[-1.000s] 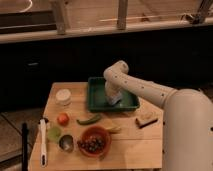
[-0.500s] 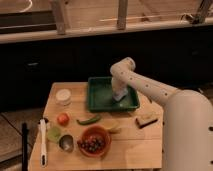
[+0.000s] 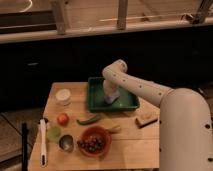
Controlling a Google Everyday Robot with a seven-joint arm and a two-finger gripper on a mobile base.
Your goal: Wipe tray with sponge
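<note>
The dark green tray (image 3: 128, 101) sits at the back middle of the wooden table. My gripper (image 3: 110, 94) reaches down into the tray, left of its centre. It is shut on the pale blue sponge (image 3: 111, 99), which presses on the tray floor. The white arm comes in from the right over the tray's far rim and hides part of the tray.
A tan block with a dark underside (image 3: 145, 119) lies right of the tray. In front are an orange-red bowl of dark fruit (image 3: 93, 141), a green pepper (image 3: 88, 119), a tomato (image 3: 62, 119), a metal cup (image 3: 66, 143) and a white utensil (image 3: 43, 142); a white jar is left of the tray.
The gripper with the sponge slid right across the tray floor, then back to the left. Everything else on the table stayed put.
</note>
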